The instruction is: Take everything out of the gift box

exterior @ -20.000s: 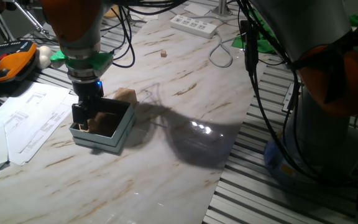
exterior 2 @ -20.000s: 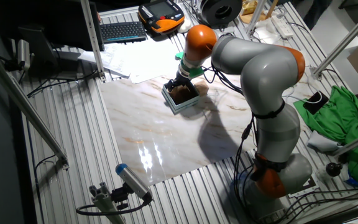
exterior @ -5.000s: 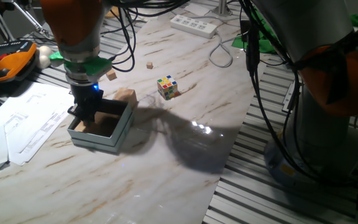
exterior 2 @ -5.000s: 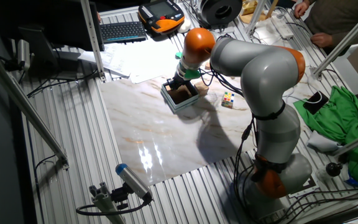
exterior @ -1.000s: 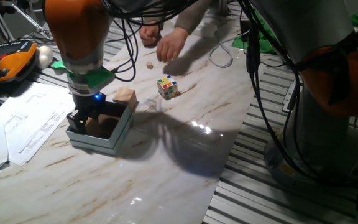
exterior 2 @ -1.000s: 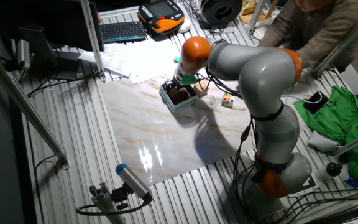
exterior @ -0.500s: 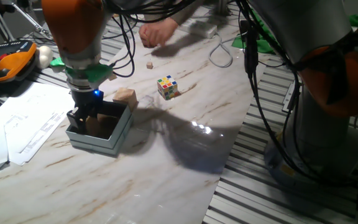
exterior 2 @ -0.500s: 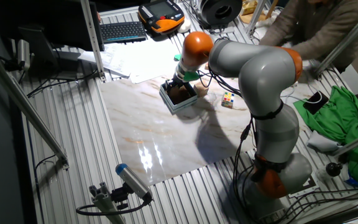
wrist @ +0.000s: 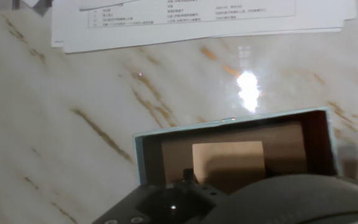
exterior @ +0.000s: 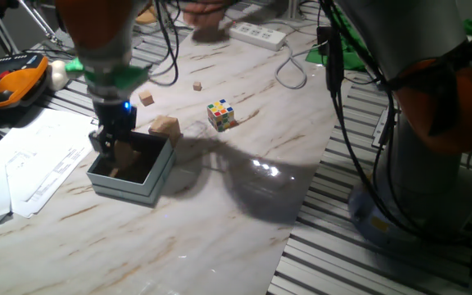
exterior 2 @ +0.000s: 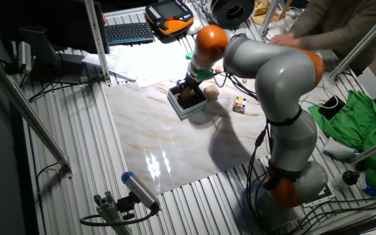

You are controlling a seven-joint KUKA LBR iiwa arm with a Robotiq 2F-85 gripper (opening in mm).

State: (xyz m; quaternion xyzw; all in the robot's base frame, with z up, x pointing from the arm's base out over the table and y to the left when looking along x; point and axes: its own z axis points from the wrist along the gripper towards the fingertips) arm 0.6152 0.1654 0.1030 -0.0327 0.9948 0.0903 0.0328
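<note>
Single-arm scene, described from the near edge of the table outward. Nearest lies the gift box [exterior: 129, 170], resting on the marbled table [exterior: 220, 205] beside white paper sheets [exterior: 31, 168]. The gripper [exterior: 110, 141] hangs over the box's far-left corner; its jaws are closed on a wooden block, though the fingertips are blurred in one fixed view. The hand view shows one tan wooden block [wrist: 227, 163] held in the jaws inside the box, so the step in hand is judged to be the removal of this last item. The next move calls for lifting the block out, the fingers clearing the box walls, which crowd the block closely. Just beyond the box sits a second wooden block [exterior: 165, 125], already outside, and farther right the puzzle cube [exterior: 220, 114]. Beyond these lie two tiny tan cubes [exterior: 146, 98], a power strip [exterior: 256, 33] and a person's hand [exterior: 207, 18] reaching in at the far edge.
</note>
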